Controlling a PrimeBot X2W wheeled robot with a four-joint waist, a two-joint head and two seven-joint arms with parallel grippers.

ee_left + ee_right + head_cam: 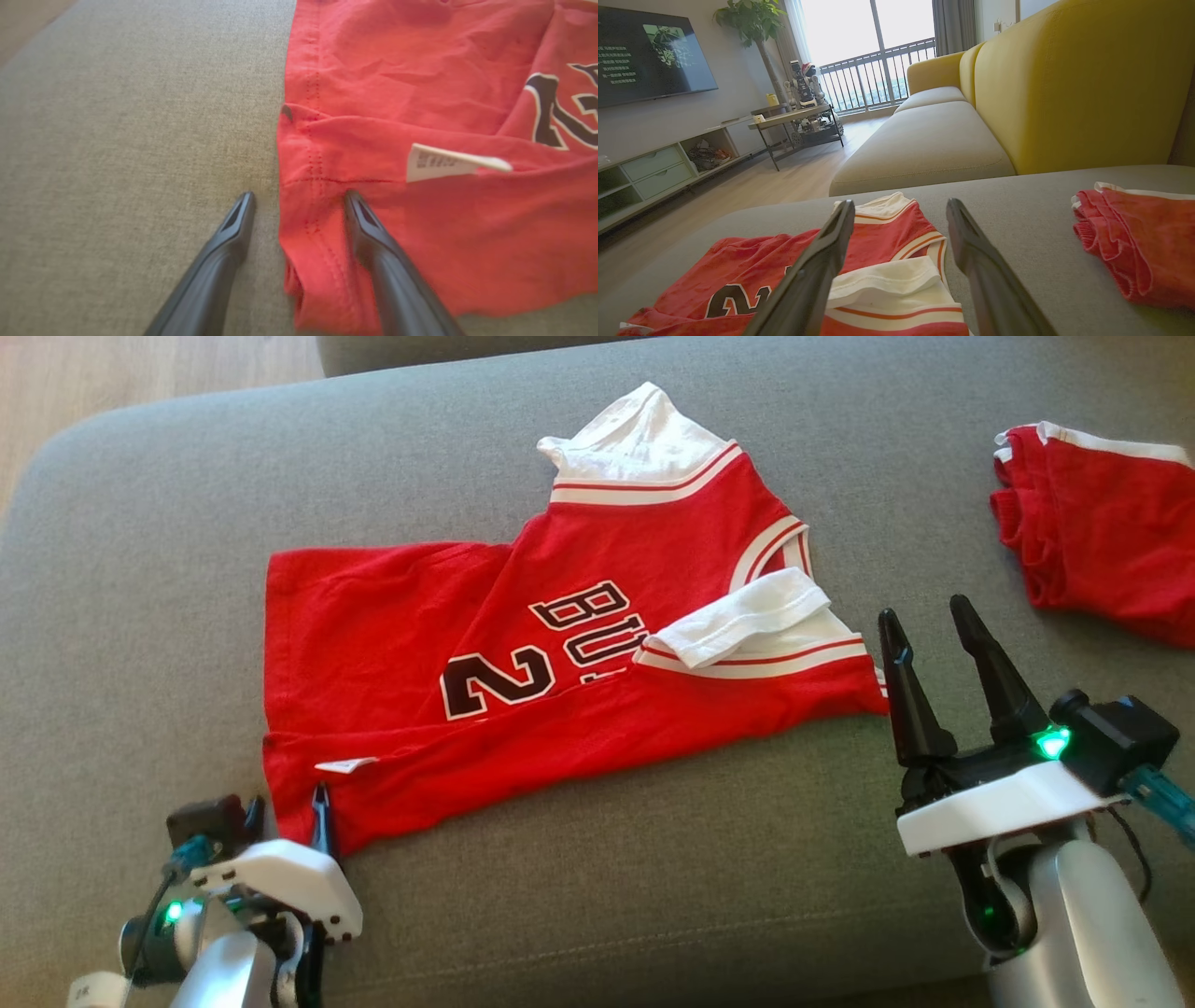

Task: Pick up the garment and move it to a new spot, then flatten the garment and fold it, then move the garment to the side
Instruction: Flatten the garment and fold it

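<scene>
Red shirt [392, 616] lying on grey sofa [653, 859], left jaws spread astride its hem corner, right jaws spread, near its sleeve end

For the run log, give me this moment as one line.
jersey: lying rumpled on grey cushion | left gripper: open, astride jersey's corner edge | right gripper: open, empty, beside jersey

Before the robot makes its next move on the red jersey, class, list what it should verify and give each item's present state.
1. Left gripper open: ok.
2. It straddles the hem of the red basketball jersey with white sleeves: ok.
3. Right gripper open, holding nothing: ok.
4. Jersey lying flat: not ok, one sleeve is folded over.
5. Second red garment with white trim apart from the jersey: ok.
6. How many layers the left gripper would catch: cannot tell.
</scene>
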